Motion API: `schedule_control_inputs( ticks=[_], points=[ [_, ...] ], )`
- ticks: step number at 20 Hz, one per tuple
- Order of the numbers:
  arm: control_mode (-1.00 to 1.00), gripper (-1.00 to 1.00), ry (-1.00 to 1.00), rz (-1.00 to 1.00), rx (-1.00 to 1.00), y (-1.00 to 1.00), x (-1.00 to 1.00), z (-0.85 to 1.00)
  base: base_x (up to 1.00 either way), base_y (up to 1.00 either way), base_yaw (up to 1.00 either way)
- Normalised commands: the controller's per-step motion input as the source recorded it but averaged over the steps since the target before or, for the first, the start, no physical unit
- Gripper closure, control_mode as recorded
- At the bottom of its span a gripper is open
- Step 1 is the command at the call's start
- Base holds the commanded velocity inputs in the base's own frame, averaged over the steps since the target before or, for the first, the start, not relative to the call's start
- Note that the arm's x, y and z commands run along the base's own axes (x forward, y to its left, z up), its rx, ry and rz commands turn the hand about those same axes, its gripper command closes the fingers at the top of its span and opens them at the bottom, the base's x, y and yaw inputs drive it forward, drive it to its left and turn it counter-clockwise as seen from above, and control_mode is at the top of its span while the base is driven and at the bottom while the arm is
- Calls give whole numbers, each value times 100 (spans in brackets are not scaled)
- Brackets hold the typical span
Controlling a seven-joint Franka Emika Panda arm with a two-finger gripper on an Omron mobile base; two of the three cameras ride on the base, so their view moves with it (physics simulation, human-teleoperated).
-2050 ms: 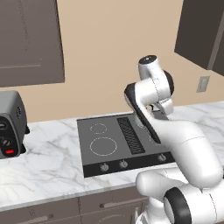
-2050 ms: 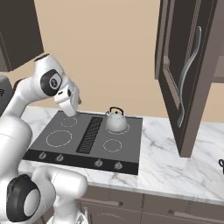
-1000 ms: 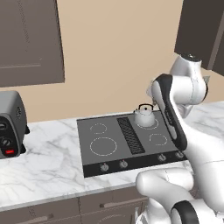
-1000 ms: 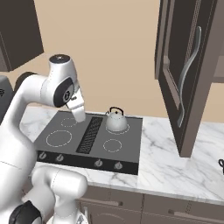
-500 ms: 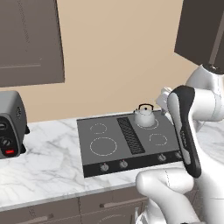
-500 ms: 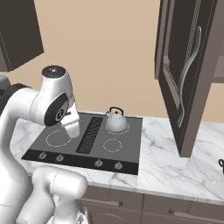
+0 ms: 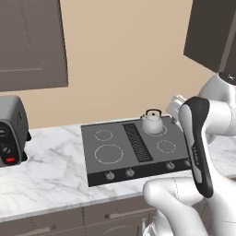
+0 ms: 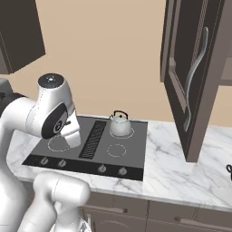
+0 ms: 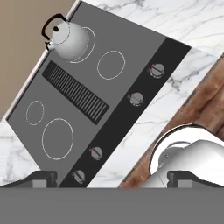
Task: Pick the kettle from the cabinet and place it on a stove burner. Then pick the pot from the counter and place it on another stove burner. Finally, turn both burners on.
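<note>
Hand view first: you are looking down on the flat dark grey glass cooktop (image 9: 87, 83), which runs diagonally from the upper right to the lower left of the frame. The small squat silver-grey kettle with the thin black arched handle (image 9: 66, 38) stands upright at the upper left, on 1 of the white ring burners (image 9: 85, 43) and covering most of it. A second ring (image 9: 111, 64) lies just beside it, bare. A dark ribbed vent strip (image 9: 76, 92) splits the cooktop, and 2 more rings, a small one (image 9: 35, 112) and a large one (image 9: 57, 138), sit at the left of the frame. You can see 4 small knobs (image 9: 136, 99) along the black front band. The gripper (image 9: 112, 178) has its 2 dark fingertips (image 9: 40, 178) at the bottom corners of the frame, spread wide apart with nothing between them.

In the left base view the kettle (image 7: 151, 121) sits on the far right ring of the cooktop (image 7: 133, 147), at centre right of the frame, with the white marble worktop with grey veins (image 7: 46, 170) stretching to the left.

In the right base view the kettle (image 8: 120, 124) is at frame centre, and the dark grey-brown wall cabinet (image 8: 192, 77) stands open at the upper right.
</note>
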Motion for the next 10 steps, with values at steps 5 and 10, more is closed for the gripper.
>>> schedule_control_inputs(
  ticks=[5, 10],
  points=[
    [100, -100, 0, 0, 0, 0, 0, 0, -78, -9, -7],
    [100, -100, 0, 0, 0, 0, 0, 0, -92, -22, -10]
  ],
)
